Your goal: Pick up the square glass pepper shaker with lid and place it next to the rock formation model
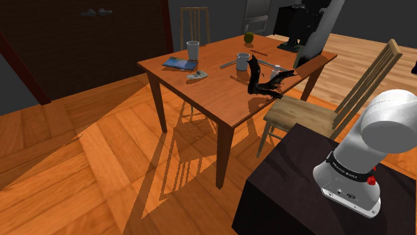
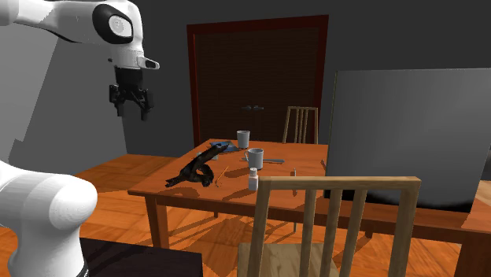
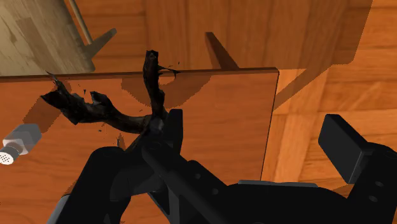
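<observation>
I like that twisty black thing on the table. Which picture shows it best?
The wrist view: the black rock model is close, seen from above, its branches clear. The shoulder view shows it small, near the edge of the table; the second exterior view shows it low and dark.

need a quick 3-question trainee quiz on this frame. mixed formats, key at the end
1. True or false: the tool is shut on the pepper shaker.
2. Pick one. The black rock formation model lies: A) on the table; B) on a chair seat; C) on the floor.
3. Fill in: ___ cups stand on the table.

Key: 1 false, the tool is open and high above the table; 2 A; 3 two.
</observation>
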You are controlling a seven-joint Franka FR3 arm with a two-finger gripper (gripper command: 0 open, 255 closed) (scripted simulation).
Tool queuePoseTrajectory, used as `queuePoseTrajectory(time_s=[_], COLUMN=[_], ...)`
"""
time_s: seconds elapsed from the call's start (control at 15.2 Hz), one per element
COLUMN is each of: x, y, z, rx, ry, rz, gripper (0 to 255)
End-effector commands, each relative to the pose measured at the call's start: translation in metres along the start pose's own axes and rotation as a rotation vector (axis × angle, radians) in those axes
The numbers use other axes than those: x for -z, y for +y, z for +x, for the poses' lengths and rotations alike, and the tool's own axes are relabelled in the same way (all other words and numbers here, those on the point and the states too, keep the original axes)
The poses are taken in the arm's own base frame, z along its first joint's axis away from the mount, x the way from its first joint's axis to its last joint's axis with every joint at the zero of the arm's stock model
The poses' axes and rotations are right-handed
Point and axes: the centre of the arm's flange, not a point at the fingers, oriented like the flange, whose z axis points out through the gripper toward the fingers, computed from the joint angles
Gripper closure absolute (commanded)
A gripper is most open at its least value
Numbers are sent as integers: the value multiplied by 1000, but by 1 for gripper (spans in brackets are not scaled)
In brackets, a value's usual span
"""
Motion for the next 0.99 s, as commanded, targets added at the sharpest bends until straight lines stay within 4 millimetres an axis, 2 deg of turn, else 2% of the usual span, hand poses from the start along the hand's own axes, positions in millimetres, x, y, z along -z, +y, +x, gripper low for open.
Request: queuePoseTrajectory(time_s=[0.0, 0.92], x=[0, -85], y=[0, 146], z=[0, 53], rx=[0, 23], ry=[0, 62], rz=[0, -38], gripper=[0, 0])
